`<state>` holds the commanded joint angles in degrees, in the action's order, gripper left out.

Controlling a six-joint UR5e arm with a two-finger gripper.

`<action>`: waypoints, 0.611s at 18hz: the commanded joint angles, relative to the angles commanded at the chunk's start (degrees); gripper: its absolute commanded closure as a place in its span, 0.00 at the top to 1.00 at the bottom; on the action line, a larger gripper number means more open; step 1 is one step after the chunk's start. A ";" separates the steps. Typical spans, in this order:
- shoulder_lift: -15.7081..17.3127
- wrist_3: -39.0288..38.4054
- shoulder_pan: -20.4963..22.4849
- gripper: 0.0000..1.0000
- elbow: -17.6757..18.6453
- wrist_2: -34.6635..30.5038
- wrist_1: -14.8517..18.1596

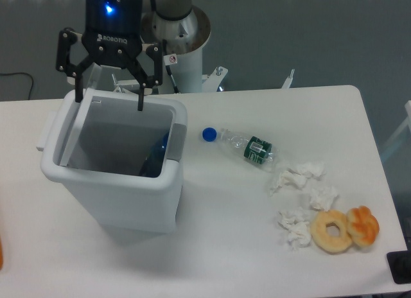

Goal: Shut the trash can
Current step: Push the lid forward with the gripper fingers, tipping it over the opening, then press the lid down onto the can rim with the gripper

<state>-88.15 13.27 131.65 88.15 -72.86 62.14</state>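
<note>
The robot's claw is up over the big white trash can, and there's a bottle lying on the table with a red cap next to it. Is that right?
Almost. The cap is blue, not red, as the fixed camera view shows. The rest holds: the end effector is over the white trash can, and the bottle lies on the table with the cap beside it.

Scene being viewed by single fixed camera, set high at front, angled down across worktop (257,234) toward arm base; mid-range framing.
</note>
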 joint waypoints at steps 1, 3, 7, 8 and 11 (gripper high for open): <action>-0.17 0.27 0.53 1.00 0.18 0.09 0.00; -1.14 0.36 0.80 1.00 0.53 0.18 -0.17; -2.11 0.45 2.38 1.00 0.70 0.35 -0.44; -2.55 0.45 2.55 1.00 0.88 0.35 -0.53; -3.08 0.45 3.61 1.00 1.23 0.35 -0.62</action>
<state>-91.23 13.71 135.26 89.38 -72.51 61.52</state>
